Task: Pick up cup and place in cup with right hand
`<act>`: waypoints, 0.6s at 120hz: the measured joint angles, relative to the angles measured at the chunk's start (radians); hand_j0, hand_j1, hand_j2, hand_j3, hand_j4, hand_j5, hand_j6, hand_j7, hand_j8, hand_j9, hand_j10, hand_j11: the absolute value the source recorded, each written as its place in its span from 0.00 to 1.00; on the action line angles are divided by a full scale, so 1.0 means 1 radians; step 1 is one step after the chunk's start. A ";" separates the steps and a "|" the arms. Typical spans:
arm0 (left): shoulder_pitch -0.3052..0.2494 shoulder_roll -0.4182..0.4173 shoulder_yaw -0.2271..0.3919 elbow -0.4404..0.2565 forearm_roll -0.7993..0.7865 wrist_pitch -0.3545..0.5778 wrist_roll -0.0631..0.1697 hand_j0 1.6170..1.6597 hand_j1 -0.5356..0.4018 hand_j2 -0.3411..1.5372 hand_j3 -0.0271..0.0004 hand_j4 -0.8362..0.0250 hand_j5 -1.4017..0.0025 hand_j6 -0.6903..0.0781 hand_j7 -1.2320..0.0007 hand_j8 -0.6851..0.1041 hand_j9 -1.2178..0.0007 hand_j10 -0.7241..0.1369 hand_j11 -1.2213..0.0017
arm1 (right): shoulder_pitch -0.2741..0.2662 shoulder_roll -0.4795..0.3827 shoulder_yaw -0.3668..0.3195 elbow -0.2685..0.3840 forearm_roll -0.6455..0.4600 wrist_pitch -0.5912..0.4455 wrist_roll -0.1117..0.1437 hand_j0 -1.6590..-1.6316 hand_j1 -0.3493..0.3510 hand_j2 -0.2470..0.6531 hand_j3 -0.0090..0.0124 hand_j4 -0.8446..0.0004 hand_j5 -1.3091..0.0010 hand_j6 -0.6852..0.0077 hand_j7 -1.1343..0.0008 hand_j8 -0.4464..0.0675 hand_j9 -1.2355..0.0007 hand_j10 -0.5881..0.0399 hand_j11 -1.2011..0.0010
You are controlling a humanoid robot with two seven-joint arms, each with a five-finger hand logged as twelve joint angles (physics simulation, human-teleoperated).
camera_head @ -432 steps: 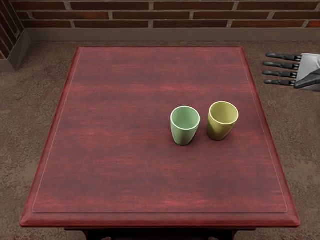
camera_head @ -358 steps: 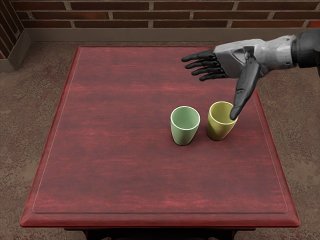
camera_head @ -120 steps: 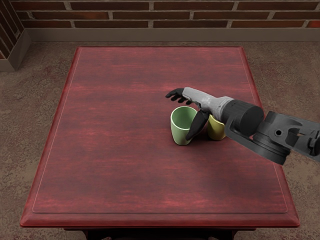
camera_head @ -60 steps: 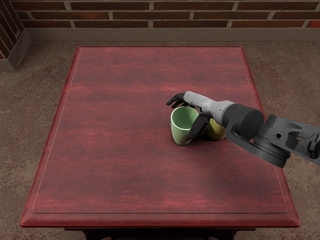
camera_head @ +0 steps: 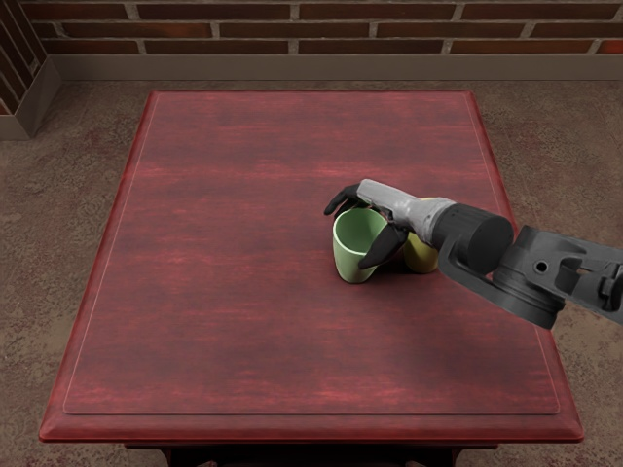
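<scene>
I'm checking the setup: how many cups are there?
2: the green cup beside the right hand's thumb, the yellow cup partly hidden behind that arm.

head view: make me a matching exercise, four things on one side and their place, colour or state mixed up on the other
1. green cup
2. yellow cup
3. right hand
4. table

a. dark red, under both cups
b. largely hidden by the right arm
c. upright, its open top mostly in view
d. at the green cup

Pairs: 1-c, 2-b, 3-d, 4-a

The robot hand (camera_head: 388,199) and arm (camera_head: 474,236) partly hide 1 yellow cup (camera_head: 421,256).
</scene>
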 joint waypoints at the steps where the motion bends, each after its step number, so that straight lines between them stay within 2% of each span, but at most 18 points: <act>1: 0.000 0.000 0.000 0.000 0.000 0.000 0.000 0.96 0.94 0.18 0.98 0.97 1.00 0.90 1.00 0.87 1.00 0.84 1.00 | 0.000 0.000 0.000 0.000 0.000 0.000 0.000 0.20 0.62 0.16 0.23 0.49 0.64 0.45 0.56 0.34 0.62 0.46 0.60; 7: 0.000 0.000 0.000 0.000 0.000 0.000 0.000 0.96 0.94 0.18 0.98 0.97 1.00 0.90 1.00 0.87 1.00 0.84 1.00 | 0.000 0.001 0.000 0.000 -0.002 -0.001 0.000 0.23 0.61 0.17 0.24 0.47 0.64 0.46 0.55 0.34 0.62 0.44 0.60; 23: 0.000 0.000 0.000 0.000 0.000 0.000 0.000 0.96 0.94 0.18 0.98 0.97 1.00 0.90 1.00 0.87 1.00 0.84 1.00 | 0.003 0.001 0.004 0.000 0.005 0.000 0.000 0.18 0.61 0.27 0.43 0.48 0.63 0.40 0.55 0.24 0.61 0.36 0.60; 33: 0.000 0.000 0.000 0.000 0.000 0.000 0.000 0.96 0.94 0.18 0.98 0.97 1.00 0.90 1.00 0.87 1.00 0.84 1.00 | 0.008 0.002 0.010 -0.001 0.010 0.002 0.000 0.14 0.60 0.31 0.42 0.50 0.62 0.40 0.55 0.21 0.60 0.37 0.59; 45: 0.000 0.000 0.000 0.000 0.000 0.000 0.000 0.96 0.94 0.18 0.98 0.97 1.00 0.90 1.00 0.87 1.00 0.84 1.00 | 0.020 0.001 0.027 -0.001 0.014 0.008 0.000 0.10 0.61 0.33 0.42 0.51 0.61 0.40 0.54 0.22 0.59 0.37 0.58; 72: 0.000 0.000 0.000 0.000 0.000 0.000 0.000 0.96 0.94 0.18 0.99 0.97 1.00 0.90 1.00 0.87 1.00 0.84 1.00 | 0.092 -0.006 0.053 -0.001 0.048 0.017 0.000 0.05 0.62 0.34 0.42 0.53 0.61 0.42 0.55 0.23 0.59 0.39 0.58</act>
